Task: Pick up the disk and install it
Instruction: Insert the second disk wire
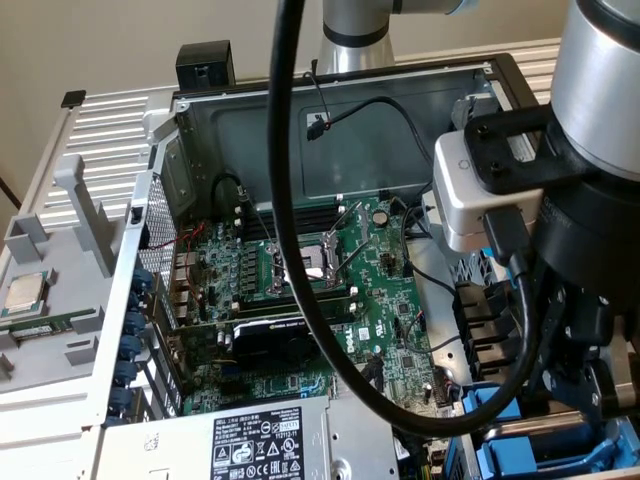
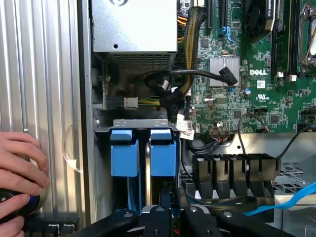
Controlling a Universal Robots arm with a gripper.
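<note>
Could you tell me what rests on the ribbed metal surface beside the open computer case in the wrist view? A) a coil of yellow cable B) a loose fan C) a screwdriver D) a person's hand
D: a person's hand lies on the ribbed metal surface beside the open computer case, fingers curled.

Ext cam: high, angled down into open PC case [image 1: 180, 150]; wrist cam: close, straight down; both share motherboard [image 1: 300, 300].

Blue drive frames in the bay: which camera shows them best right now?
The wrist view. There the two blue frames stand side by side under the metal bracket, faces fully visible. The exterior view catches only a blue corner at its lower right, mostly hidden behind the arm and cable.
</note>
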